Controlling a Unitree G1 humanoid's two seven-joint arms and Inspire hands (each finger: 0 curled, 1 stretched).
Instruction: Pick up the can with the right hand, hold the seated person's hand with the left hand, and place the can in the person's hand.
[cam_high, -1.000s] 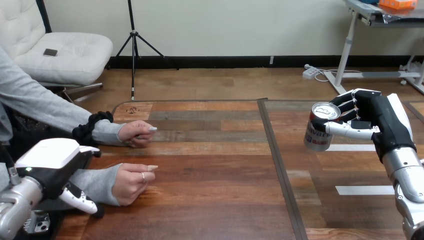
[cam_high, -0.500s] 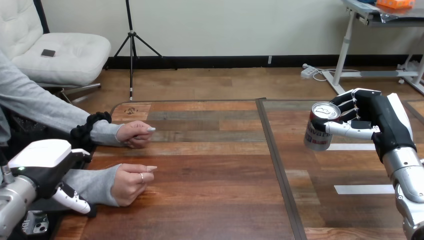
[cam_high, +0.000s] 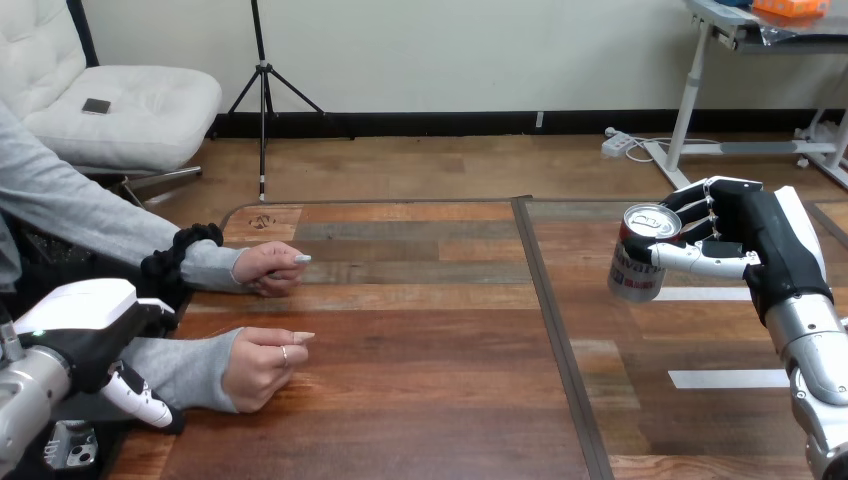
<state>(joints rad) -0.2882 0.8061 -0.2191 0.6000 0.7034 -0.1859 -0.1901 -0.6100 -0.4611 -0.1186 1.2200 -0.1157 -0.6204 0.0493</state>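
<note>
The can (cam_high: 638, 258) hangs clear of the tabletop (cam_high: 420, 330) at right, with the right hand (cam_high: 745, 240) fingers (cam_high: 706, 213) wrapped behind it and the thumb across its front. The left hand (cam_high: 85, 330) sits beside the person's forearm (cam_high: 188, 366).
</note>
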